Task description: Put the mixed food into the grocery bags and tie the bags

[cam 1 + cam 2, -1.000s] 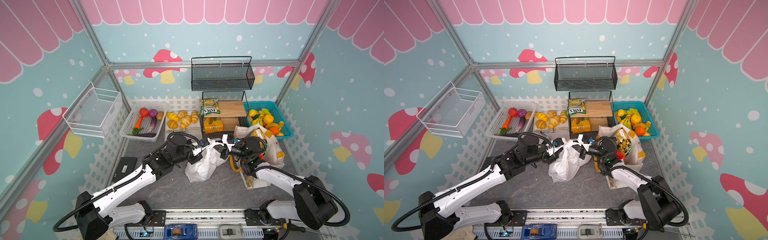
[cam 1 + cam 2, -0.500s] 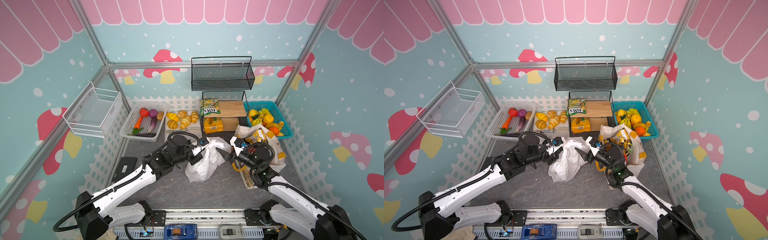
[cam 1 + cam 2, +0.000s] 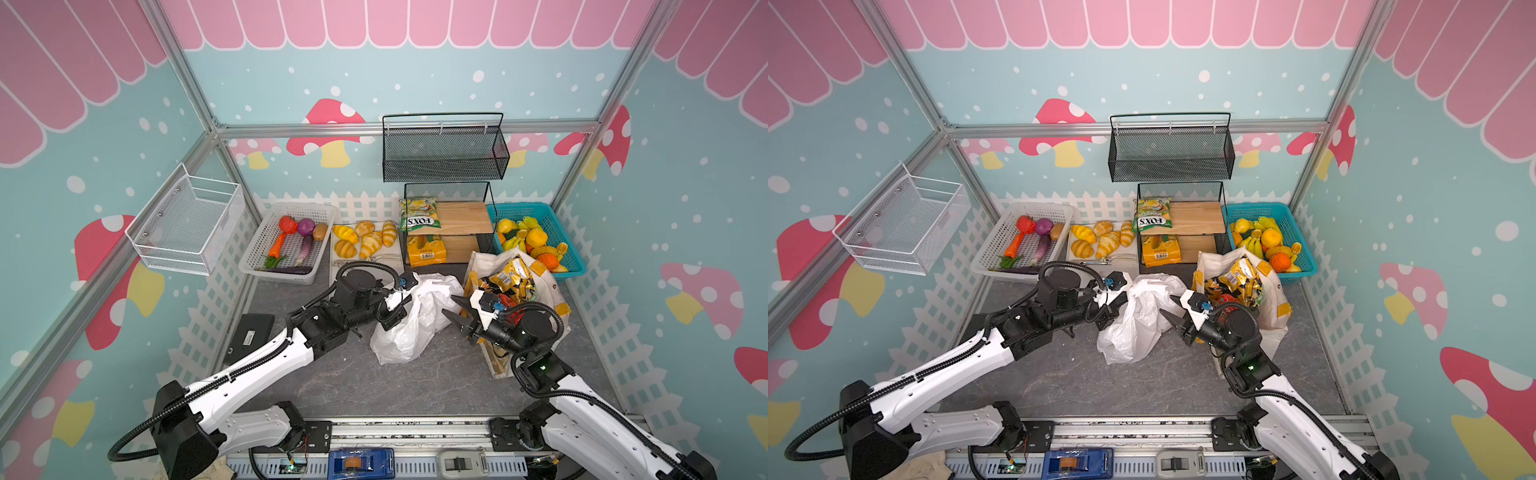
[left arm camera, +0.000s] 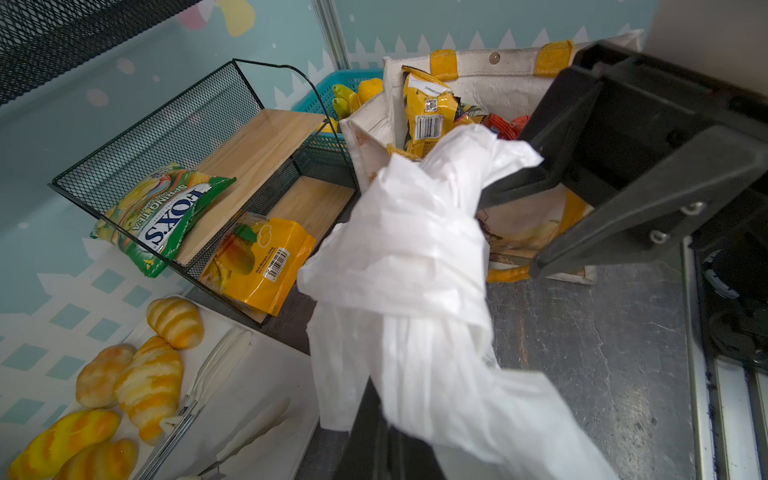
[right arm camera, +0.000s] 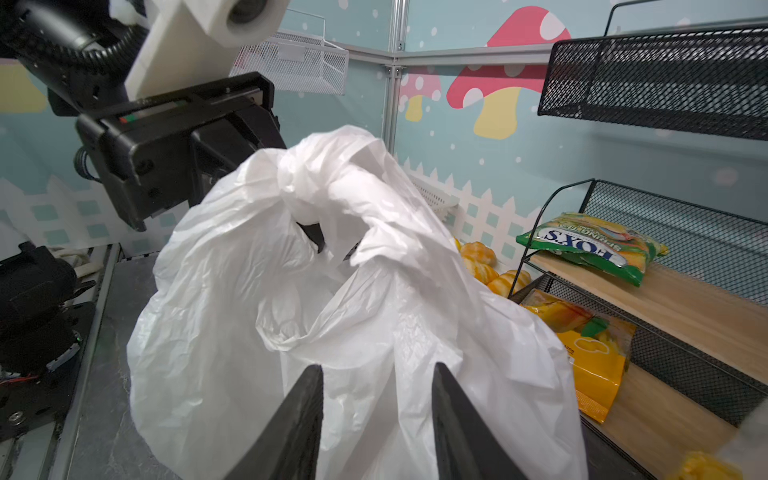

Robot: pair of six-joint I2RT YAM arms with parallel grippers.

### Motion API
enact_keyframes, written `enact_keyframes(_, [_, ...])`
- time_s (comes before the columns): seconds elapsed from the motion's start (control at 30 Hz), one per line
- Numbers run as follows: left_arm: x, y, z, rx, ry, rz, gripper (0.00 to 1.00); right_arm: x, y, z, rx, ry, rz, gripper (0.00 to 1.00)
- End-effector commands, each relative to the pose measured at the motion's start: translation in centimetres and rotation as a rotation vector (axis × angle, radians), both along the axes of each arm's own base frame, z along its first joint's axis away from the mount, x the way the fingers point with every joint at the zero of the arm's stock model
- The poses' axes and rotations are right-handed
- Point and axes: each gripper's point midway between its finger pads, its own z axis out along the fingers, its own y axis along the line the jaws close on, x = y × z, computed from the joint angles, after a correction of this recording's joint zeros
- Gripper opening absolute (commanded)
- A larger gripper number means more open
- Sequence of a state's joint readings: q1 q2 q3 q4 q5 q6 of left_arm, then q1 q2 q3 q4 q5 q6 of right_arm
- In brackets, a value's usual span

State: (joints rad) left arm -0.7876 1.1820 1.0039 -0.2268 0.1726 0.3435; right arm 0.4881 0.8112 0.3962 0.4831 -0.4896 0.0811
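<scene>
The white plastic bag (image 3: 409, 328) (image 3: 1133, 328) stands on the grey table, its handles twisted together at the top (image 5: 332, 183). My left gripper (image 3: 405, 297) (image 3: 1117, 303) (image 4: 382, 399) is shut on a handle strand, its fingers mostly wrapped in plastic. My right gripper (image 3: 449, 305) (image 3: 1167, 304) (image 5: 376, 368) (image 4: 509, 235) is open just right of the bag, holding nothing. Behind it, the off-white tote (image 3: 548, 291) (image 3: 1275, 299) holds black-and-yellow and red snack packets (image 3: 509, 278) (image 4: 428, 112). A carrot (image 3: 276, 245), purple onion (image 3: 306, 226) and green piece (image 3: 272, 262) lie in the white basket.
A white basket (image 3: 253, 249) sits back left beside a tray of bread rolls (image 3: 365, 243). A black wire shelf (image 3: 446, 224) with a FOX'S packet (image 3: 419, 214) stands behind the bag. A teal fruit basket (image 3: 552, 224) is back right. A black box (image 3: 251, 332) lies left.
My right gripper has let go at the top of the white bag, opened, and drawn back toward the right front. The left gripper has kept its hold and place.
</scene>
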Motion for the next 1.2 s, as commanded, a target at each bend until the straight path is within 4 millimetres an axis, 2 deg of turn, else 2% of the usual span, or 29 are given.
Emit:
enact_keyframes(0.0, [-0.1, -0.3, 0.2, -0.018, 0.008, -0.016, 0.0, 0.6, 1.0, 2.3, 0.034, -0.051, 0.027, 0.44])
enact_keyframes(0.2, [-0.1, -0.5, 0.2, -0.019, 0.012, -0.025, 0.0, 2.8, 1.5, 3.6, 0.075, -0.048, -0.005, 0.45])
enact_keyframes(0.57, [-0.1, -0.7, 0.2, -0.022, 0.02, -0.034, 0.0, 3.5, 1.8, 4.7, 0.162, -0.044, -0.003, 0.45])
enact_keyframes(0.73, [-0.1, -0.8, 0.3, -0.026, 0.021, -0.038, 0.0, 4.3, 1.3, 4.7, 0.178, -0.027, -0.047, 0.45])
enact_keyframes(0.97, [-0.2, -0.9, 0.1, -0.027, 0.027, -0.044, 0.0, 3.4, 2.2, 5.0, 0.147, -0.087, 0.026, 0.44])
enact_keyframes(1.17, [-0.3, -0.9, 0.1, -0.028, 0.029, -0.043, 0.0, 3.4, 2.3, 4.3, 0.074, -0.146, 0.033, 0.39])
